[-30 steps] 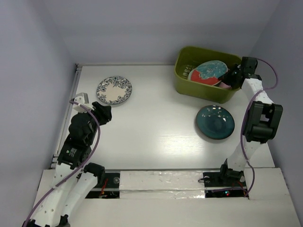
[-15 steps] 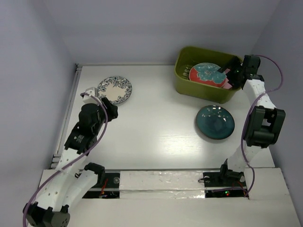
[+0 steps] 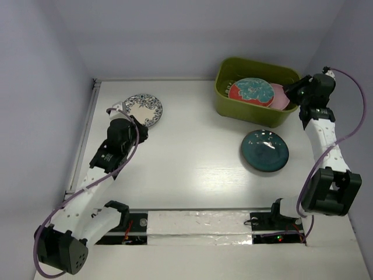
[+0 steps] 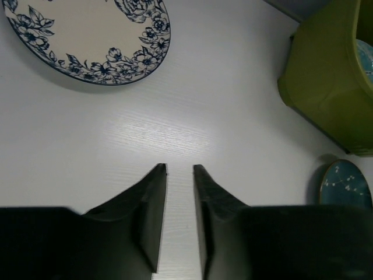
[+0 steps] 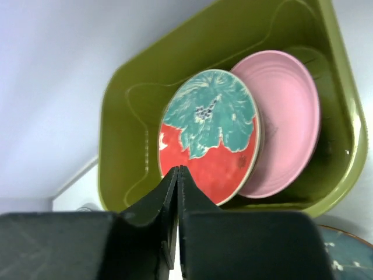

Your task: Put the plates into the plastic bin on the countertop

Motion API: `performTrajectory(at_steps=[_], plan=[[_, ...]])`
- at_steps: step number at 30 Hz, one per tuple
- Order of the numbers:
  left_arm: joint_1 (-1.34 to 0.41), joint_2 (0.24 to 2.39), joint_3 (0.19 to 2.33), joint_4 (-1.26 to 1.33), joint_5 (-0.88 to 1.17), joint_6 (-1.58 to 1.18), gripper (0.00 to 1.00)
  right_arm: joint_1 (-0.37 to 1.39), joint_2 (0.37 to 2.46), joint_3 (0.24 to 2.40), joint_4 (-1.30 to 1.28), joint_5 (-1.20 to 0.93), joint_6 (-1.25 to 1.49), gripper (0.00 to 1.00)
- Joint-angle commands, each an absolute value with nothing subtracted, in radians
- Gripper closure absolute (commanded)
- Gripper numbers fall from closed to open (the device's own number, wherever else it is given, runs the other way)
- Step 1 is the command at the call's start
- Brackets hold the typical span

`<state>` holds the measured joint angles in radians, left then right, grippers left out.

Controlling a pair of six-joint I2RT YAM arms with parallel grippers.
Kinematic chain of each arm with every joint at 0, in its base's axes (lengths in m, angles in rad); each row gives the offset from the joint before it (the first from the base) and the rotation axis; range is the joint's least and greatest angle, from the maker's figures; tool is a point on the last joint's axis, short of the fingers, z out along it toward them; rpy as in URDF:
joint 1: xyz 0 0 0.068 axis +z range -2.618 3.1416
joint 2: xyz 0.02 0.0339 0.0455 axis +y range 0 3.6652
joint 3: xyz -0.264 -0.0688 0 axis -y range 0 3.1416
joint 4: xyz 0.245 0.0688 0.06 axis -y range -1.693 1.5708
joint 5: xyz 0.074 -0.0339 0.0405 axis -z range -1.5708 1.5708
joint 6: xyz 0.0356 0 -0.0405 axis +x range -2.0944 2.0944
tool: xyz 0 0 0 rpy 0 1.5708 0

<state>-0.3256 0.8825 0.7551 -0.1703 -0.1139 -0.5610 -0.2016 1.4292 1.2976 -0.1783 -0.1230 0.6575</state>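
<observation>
The olive-green bin [image 3: 221,100] stands at the back right. A red-and-teal floral plate [image 3: 252,92] leans in it against a pink plate [image 3: 281,97]; both show in the right wrist view, the floral plate [image 5: 213,128] in front of the pink plate [image 5: 288,122]. A dark teal plate [image 3: 265,150] lies on the countertop in front of the bin. A white plate with a dark floral rim [image 3: 141,109] lies at the back left. My left gripper [image 3: 141,132] is slightly open and empty, just short of the white plate [image 4: 87,41]. My right gripper [image 3: 289,92] is shut and empty at the bin's right rim.
Pale lilac walls close in the white countertop [image 3: 192,151] on three sides. The left wrist view shows the bin's outer wall [image 4: 326,81] and the dark teal plate [image 4: 348,185] far to the right. The plates in the bin are mostly hidden.
My right gripper let go of the floral plate and drew back right, out of the bin; the plate now leans in the bin. My left arm reached forward toward the white plate.
</observation>
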Motion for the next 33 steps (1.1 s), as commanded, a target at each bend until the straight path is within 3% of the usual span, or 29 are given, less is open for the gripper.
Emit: performTrajectory(at_steps=[1,2,3,9,13,14,17,23,33], plan=[[-0.328,0.900,0.776,-0.029,-0.120,-0.598,0.85,-0.195,1.358,1.203,-0.042,-0.156,0.692,0.97],[-0.328,0.928,0.779,-0.023,-0.147,-0.604,0.95,-0.184,1.317,1.178,-0.017,-0.185,0.707,1.00],[-0.328,0.948,0.787,-0.021,-0.158,-0.612,0.98,-0.184,1.295,1.154,0.038,-0.204,0.716,1.00],[-0.200,1.124,0.807,0.040,-0.126,-0.698,1.00,-0.017,1.135,0.988,0.172,-0.272,0.749,0.96],[-0.065,1.216,0.792,0.138,-0.023,-0.770,0.72,0.116,1.034,0.910,0.230,-0.273,0.755,0.85],[-0.020,1.253,0.788,0.156,0.015,-0.788,0.56,0.133,1.026,0.898,0.238,-0.294,0.753,0.77],[0.050,1.346,0.798,0.198,0.122,-0.813,0.42,0.167,0.996,0.853,0.244,-0.321,0.736,0.66],[0.138,1.511,0.781,0.327,0.310,-0.865,0.39,0.201,0.980,0.782,0.268,-0.379,0.718,0.65],[0.216,1.775,0.796,0.555,0.451,-0.931,0.43,0.233,1.012,0.758,0.301,-0.413,0.713,0.65]])
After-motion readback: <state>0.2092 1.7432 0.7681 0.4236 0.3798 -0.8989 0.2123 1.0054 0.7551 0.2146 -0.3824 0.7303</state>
